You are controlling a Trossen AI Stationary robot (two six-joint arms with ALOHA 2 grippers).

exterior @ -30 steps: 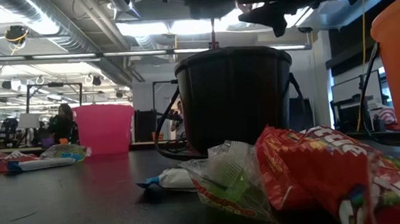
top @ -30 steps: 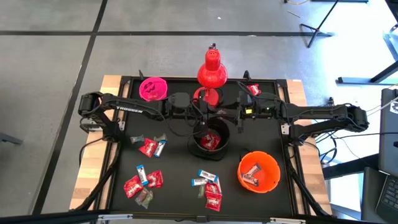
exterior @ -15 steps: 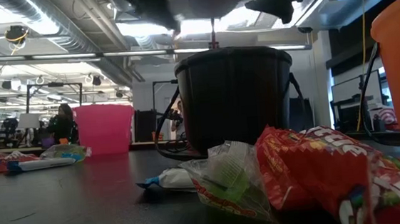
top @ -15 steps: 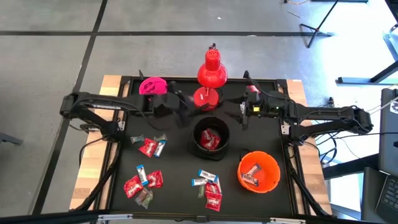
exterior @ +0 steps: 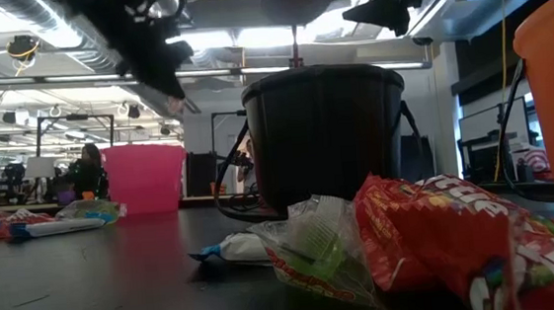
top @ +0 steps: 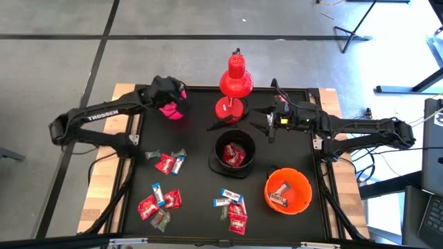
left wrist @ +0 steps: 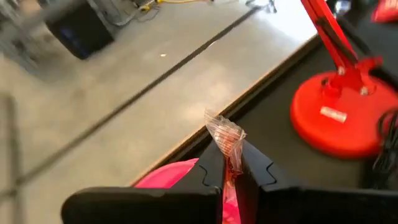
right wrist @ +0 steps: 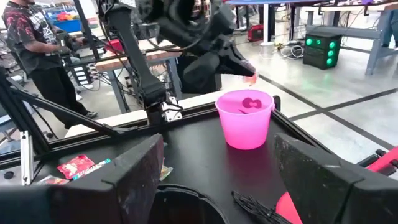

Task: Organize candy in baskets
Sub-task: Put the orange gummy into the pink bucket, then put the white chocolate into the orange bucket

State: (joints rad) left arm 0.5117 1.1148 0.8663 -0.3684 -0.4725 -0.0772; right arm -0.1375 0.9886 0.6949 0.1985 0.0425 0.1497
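My left gripper (top: 176, 101) hangs over the pink basket (top: 173, 111), shut on a red-wrapped candy (left wrist: 225, 134); the right wrist view shows it (right wrist: 247, 76) just above the basket's rim (right wrist: 244, 98). My right gripper (top: 267, 125) waits open near the lamp, beyond the black basket (top: 233, 153). The black basket holds red candies. The orange basket (top: 287, 191) at the near right also holds candy. Loose red and white-and-blue candies (top: 166, 163) lie on the table's near half. My left gripper pinches the red candy between its two fingertips (left wrist: 247, 163). The crimped end of the wrapper (left wrist: 219, 126) sticks out past them. The fingers slant down from the table's left. The candy is lifted clear, above the pink basket's opening.
A red desk lamp stands at the far middle on its round base (top: 230, 108), its head (top: 235, 81) above, between the two grippers. More candy lies in groups (top: 160, 200) (top: 232, 206) near the front edge. People and benches show in the room beyond.
My left arm has swung from above the black basket toward the table's far left, ending over the pink basket. My right gripper has drawn back a little toward the right and then held still. Baskets and loose candy have stayed put.
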